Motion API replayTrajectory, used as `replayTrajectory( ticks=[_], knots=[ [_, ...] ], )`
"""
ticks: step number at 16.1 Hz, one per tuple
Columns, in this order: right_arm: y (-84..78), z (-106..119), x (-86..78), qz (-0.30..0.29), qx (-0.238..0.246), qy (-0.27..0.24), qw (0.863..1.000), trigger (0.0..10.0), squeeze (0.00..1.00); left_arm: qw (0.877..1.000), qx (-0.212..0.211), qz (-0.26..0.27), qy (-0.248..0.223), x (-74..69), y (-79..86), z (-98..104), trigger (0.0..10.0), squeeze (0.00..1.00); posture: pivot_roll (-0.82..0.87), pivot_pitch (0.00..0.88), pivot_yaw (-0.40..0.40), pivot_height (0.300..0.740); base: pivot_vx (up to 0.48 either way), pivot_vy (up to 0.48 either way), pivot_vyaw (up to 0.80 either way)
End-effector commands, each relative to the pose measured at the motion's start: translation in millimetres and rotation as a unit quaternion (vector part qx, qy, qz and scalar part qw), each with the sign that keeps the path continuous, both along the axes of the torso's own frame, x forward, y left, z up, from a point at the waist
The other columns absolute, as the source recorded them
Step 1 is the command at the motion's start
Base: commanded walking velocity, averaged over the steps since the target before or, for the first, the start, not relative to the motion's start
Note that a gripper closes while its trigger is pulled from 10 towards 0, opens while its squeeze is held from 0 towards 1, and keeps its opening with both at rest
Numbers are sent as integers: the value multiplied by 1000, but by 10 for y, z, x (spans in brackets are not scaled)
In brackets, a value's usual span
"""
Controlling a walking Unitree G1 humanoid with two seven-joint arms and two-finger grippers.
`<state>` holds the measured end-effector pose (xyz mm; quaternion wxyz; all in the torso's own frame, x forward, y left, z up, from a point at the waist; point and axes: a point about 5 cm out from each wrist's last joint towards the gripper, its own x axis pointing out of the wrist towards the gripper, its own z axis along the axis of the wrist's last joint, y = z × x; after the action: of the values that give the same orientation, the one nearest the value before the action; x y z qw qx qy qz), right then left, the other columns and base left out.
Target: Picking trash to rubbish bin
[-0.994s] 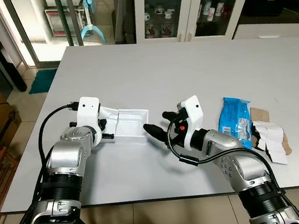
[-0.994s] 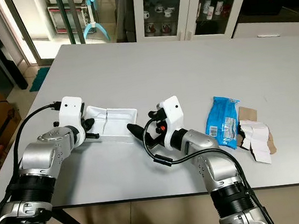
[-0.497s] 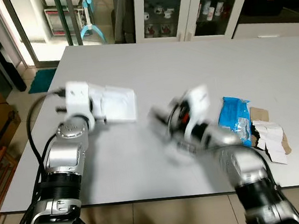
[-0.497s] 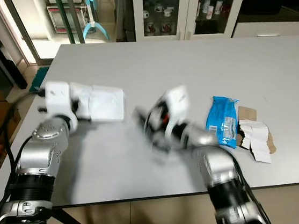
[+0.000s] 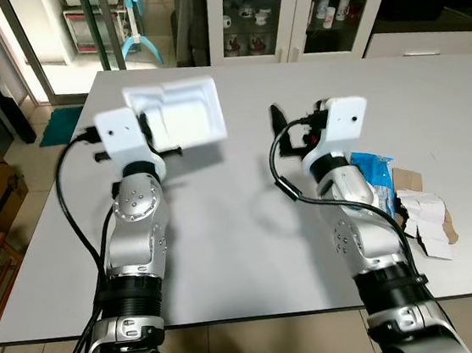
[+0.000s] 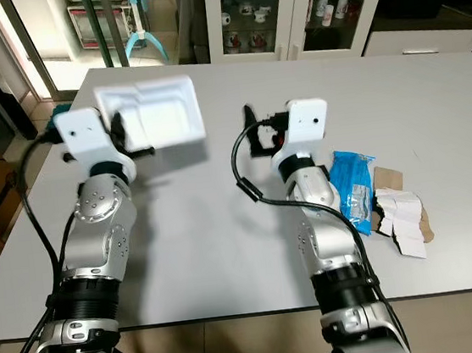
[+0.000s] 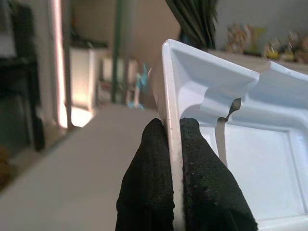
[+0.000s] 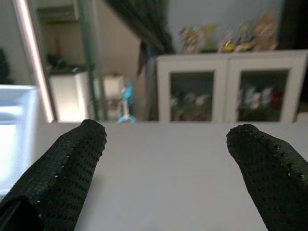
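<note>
Both arms have risen since a second ago: then the white moulded plastic tray (image 5: 176,113) lay flat on the grey table (image 5: 225,229) near the frame's centre left, and now it hangs in the air at the upper left of the head views, tipped up on edge with its hollow side facing the camera. The left gripper (image 7: 175,144) has its two black fingers closed tight on the tray's thin rim, one pad on each face of the wall. The right gripper (image 8: 166,159), also lifted clear of the table to centre frame, stands wide open and empty, with the tray's edge just showing at the side of its wrist view.

Judging by its thin walls and the ease of a one-sided pinch, the tray is probably very light, fairly stiff along the rim but easily flexed or cracked in the flat panel. The rim is the sensible hold; smooth plastic could slip if the pinch loosens.

Other rubbish waits at the right of the frame: a blue plastic wrapper pack (image 5: 371,180) beside torn white and brown card scraps (image 5: 426,216), all resting on the table.
</note>
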<state>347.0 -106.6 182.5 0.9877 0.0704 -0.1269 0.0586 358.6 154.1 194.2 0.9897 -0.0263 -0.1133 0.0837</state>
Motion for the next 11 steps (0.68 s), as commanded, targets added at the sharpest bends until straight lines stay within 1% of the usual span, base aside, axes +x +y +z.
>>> replayTrajectory(
  ticks=[1, 2, 4, 6, 8, 9, 10, 11],
  knots=[
    [-43, 31, 29, -22, -1, -9, 1000, 10000, 0, 1000, 10, 14, -18, -7, 15, 30, 10000, 0, 24, 22, -65, 740, 0, 0, 0],
    [-63, 21, 40, -30, 0, -8, 1000, 10000, 0, 1000, 12, 16, -24, -18, 15, 33, 10000, 0, 25, 20, -65, 740, 0, 0, 0],
    [-101, -11, 55, -37, -9, -5, 999, 10000, 0, 999, 39, 13, -20, -18, 27, 17, 10000, 0, 25, 19, -67, 740, 0, 0, 0],
    [-153, -38, 58, -46, -12, -5, 999, 10000, 0, 998, 57, 1, -39, -29, -1, 55, 10000, 0, 29, 21, -72, 740, 0, 0, 0],
    [-196, -85, 68, -53, -22, 0, 998, 10000, 0, 994, 97, -20, -41, -22, -45, 70, 10000, 0, 24, 22, -69, 740, 0, 0, 0],
    [-225, -116, 67, -55, -48, -1, 997, 10000, 0, 987, 151, -43, -36, -10, -81, 70, 10000, 0, 25, 23, -70, 740, 0, 0, 0],
    [-239, -136, 64, -55, -55, 1, 997, 10000, 0, 982, 179, -45, -32, -5, -74, 64, 10000, 0, 25, 22, -69, 740, 0, 0, 0],
    [-270, -155, 61, -58, -53, 4, 997, 10000, 0, 981, 187, -42, -32, -6, -45, 56, 10000, 0, 26, 22, -67, 740, 0, 0, 0]
  ],
)
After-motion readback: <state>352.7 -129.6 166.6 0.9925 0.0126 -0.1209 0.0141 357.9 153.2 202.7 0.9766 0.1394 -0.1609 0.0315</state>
